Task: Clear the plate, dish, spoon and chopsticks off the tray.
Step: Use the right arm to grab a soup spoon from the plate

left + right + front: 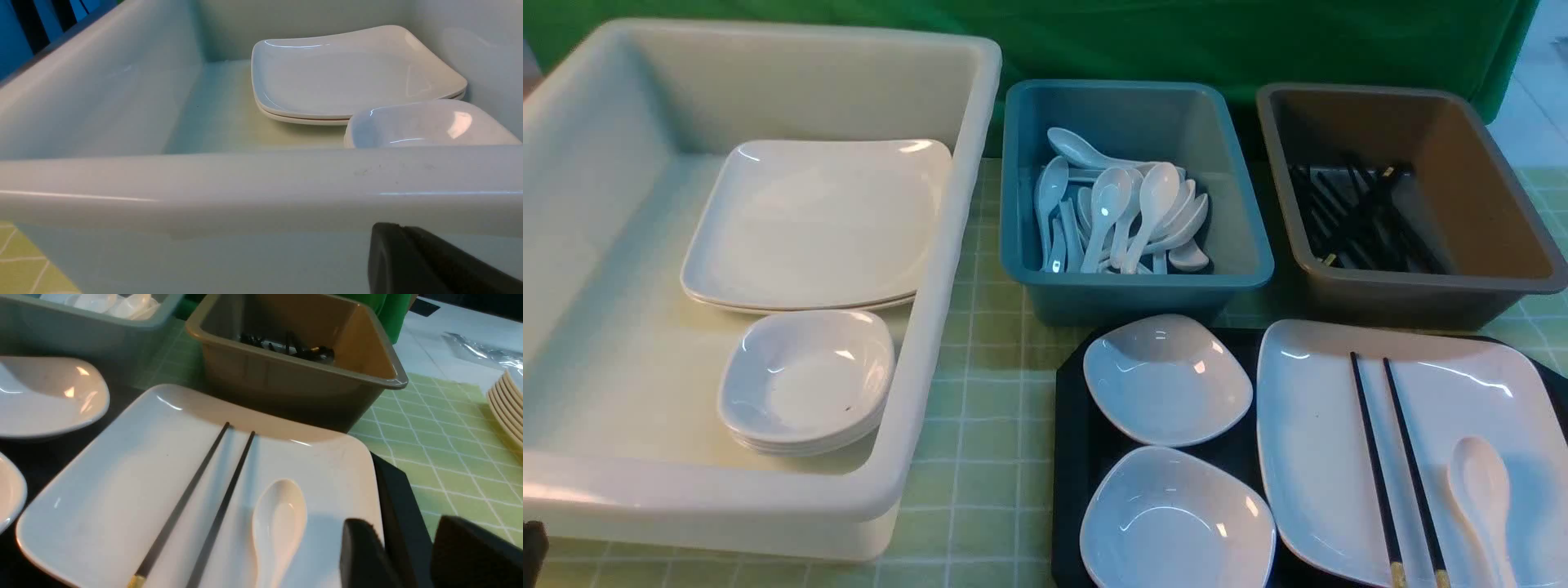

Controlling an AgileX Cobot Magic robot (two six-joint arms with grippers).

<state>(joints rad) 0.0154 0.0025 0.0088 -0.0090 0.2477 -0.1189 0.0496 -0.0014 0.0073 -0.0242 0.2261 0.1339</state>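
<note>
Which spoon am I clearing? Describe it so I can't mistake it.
Find the black tray at front right; the large square plate fills its right side. The spoon lies on that plate, just right of the chopsticks, unlike the other spoons heaped in the teal bin.

Right gripper [412, 555] hangs by the tabletop's near right corner, 2 jaws parted, empty. Left gripper [425, 265], by the near left corner, shows only 1 jaw.
</note>
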